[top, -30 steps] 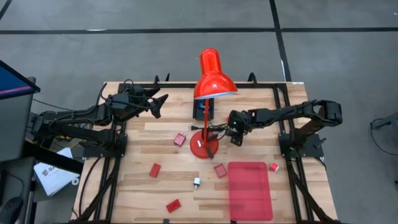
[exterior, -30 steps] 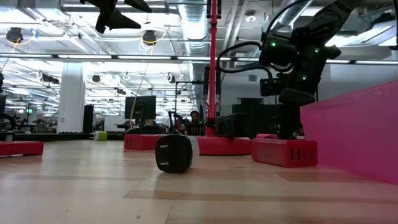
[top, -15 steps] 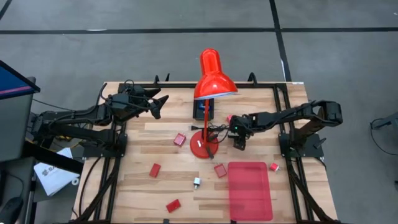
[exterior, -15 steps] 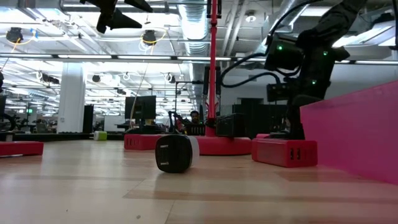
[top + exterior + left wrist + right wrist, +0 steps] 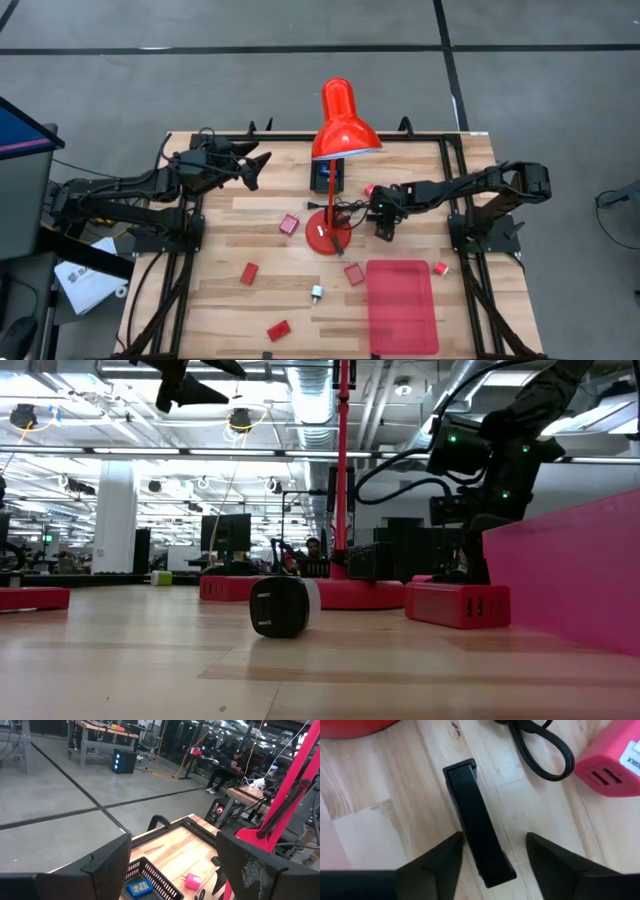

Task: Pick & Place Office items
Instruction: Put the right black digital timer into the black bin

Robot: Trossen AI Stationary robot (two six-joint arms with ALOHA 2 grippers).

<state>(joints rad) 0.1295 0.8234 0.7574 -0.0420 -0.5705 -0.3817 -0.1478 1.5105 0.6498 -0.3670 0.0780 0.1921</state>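
Note:
My right gripper [image 5: 384, 228] is low over the table just right of the lamp base, and it is open. In the right wrist view its fingers [image 5: 432, 865] stand on either side of a flat black piece [image 5: 472, 815] lying on the wood. A pink block [image 5: 612, 762] and a black cord [image 5: 540, 750] lie just beyond. My left gripper [image 5: 258, 170] hovers open high over the far-left part of the table. Red blocks [image 5: 289, 224] [image 5: 249, 273] [image 5: 354, 273] [image 5: 279, 330], a small pink piece [image 5: 440, 268] and a white-silver plug [image 5: 316, 292] lie flat on the table.
The tall red lamp [image 5: 343, 122] stands mid-table on its round base [image 5: 328, 238], close to my right gripper. A flat red tray [image 5: 401, 305] lies at the near edge, right of the middle. A black basket holding a blue item [image 5: 140, 887] sits behind the lamp. People sit in the room beyond.
My right gripper has moved a little toward the table's right and near edges and dropped slightly, uncovering the pink block behind it. It has stayed almost still in the last half second.

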